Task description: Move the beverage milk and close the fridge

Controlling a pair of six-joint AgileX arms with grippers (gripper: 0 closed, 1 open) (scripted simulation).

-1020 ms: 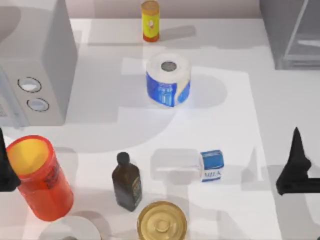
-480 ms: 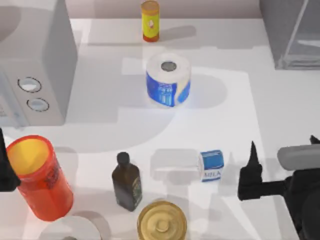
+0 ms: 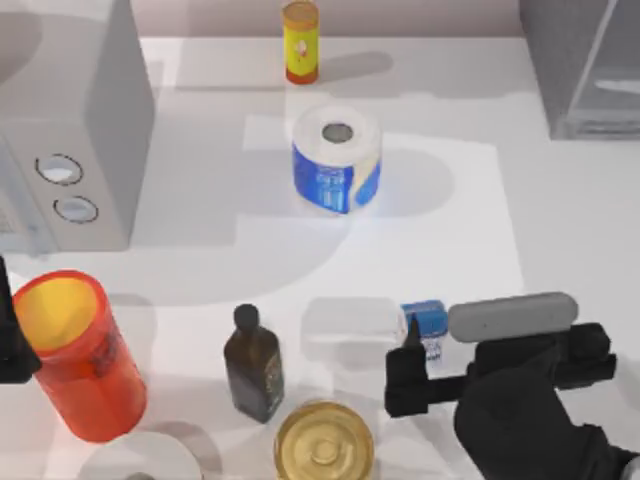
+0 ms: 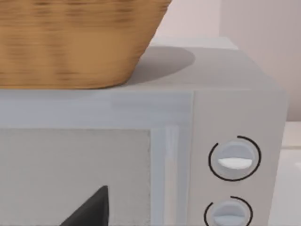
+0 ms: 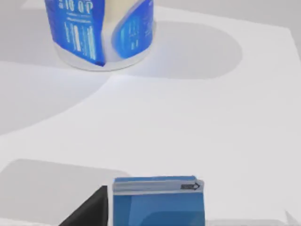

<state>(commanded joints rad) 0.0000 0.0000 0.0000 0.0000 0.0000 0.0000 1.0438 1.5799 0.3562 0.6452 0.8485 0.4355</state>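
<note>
The beverage milk is recorded as a small white carton with a blue end band, standing on the worktop near the front, right of centre in the top view; part of it is covered there by the right arm. In the right wrist view the blue end of the carton is seen close up, cut off by the frame edge. The right gripper is placed directly over the carton, one dark finger lying at its left side; the other finger is hidden, so whether the jaws are apart or clamped cannot be told. The fridge is noted at the far right corner, grey with a translucent door panel, cut off by the frame, so its door position is hard to judge. The left gripper is parked at the left edge beside an orange cup; its finger spacing cannot be made out. A white-and-blue paper roll stands mid-worktop, well apart from the carton.
</note>
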